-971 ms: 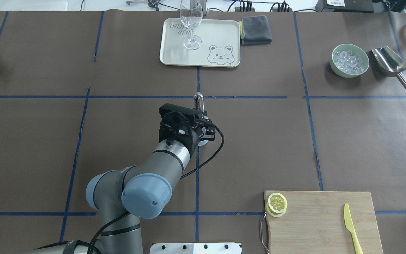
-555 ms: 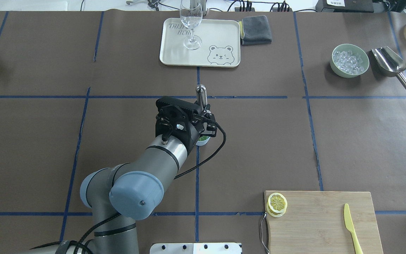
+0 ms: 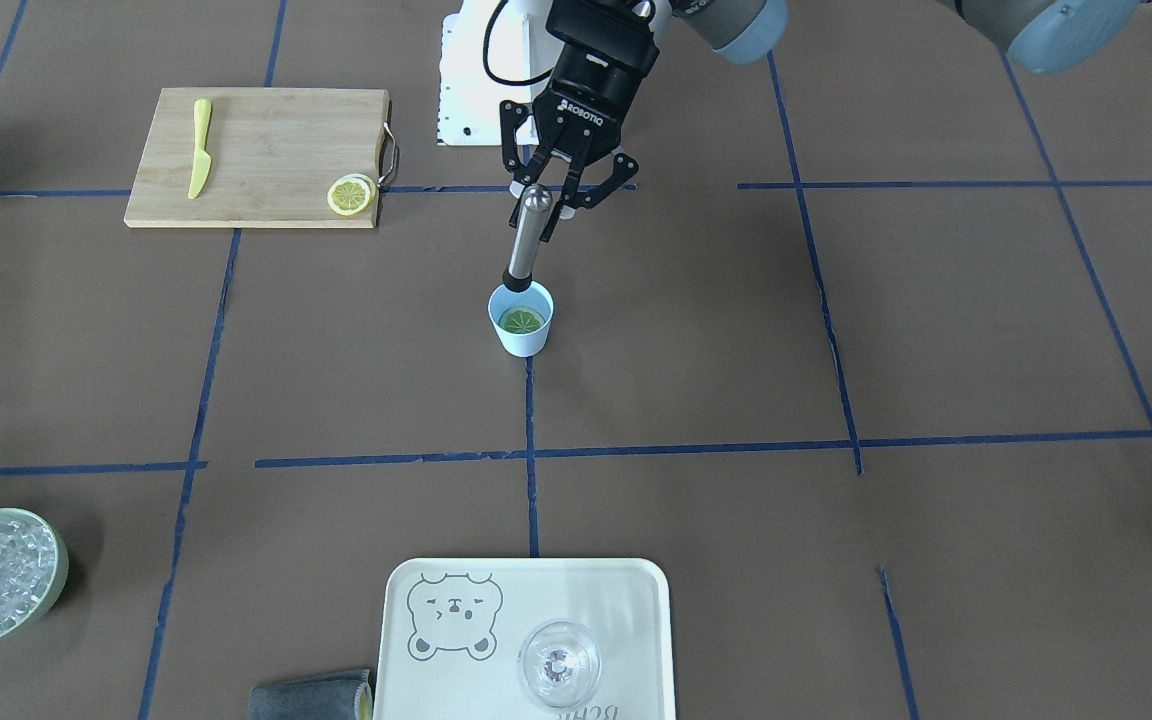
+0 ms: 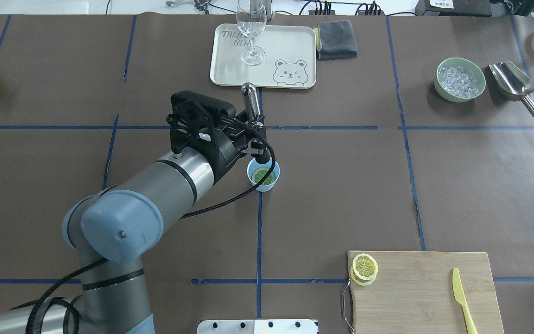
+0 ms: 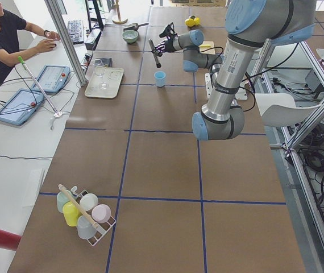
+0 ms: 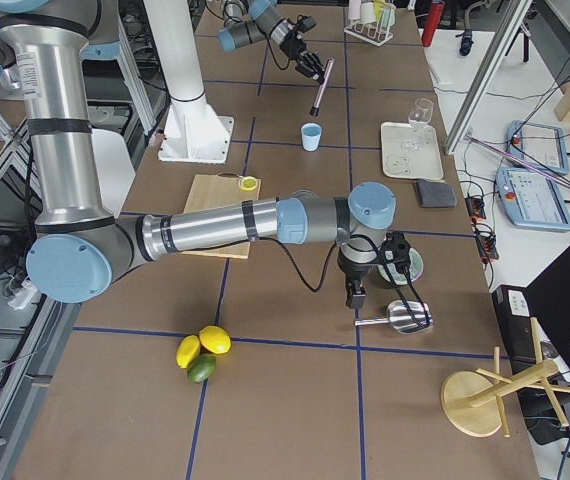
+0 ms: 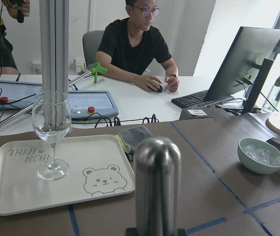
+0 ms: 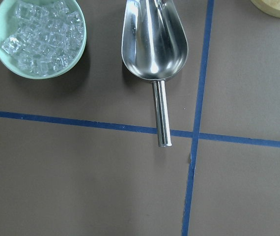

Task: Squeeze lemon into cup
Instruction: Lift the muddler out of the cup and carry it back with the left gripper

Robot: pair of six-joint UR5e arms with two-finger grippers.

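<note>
The left gripper [image 3: 547, 203] has its two fingers closed on the upper part of a metal muddler [image 3: 526, 238]. It grips the shaft just under the rounded steel head, which fills the foreground of the left wrist view. The muddler [image 4: 251, 99] is tilted, and its dark lower tip hangs just above the rim of the cup [image 3: 522, 342], clear of it in both side views. The cup [image 4: 268, 187] stands upright on the brown table cover, on a blue tape line. The lemon slice [image 3: 522, 320] lies flat inside at the bottom, looking greenish in the shade [image 4: 263, 176]. Beyond the cup, away from the robot, is a cream tray [image 4: 230, 69] with a bear drawing. An upright wine glass [image 4: 251, 28] stands on the tray and a folded grey cloth [image 4: 337, 39] lies just beside it. On the robot's side of the cup and off to its right lies a wooden cutting board [image 4: 415, 297]. The board carries a small stack of more slices [image 4: 365, 268] at its corner nearest the cup and a yellow knife [image 4: 461, 293] well apart from them. Far to the cup's right, a pale-green bowl of ice [image 4: 439, 89] sits next to a steel scoop [image 4: 513, 83]. The right gripper [image 6: 348, 282] hangs over those two; whether its fingers are apart or together cannot be told.
</note>
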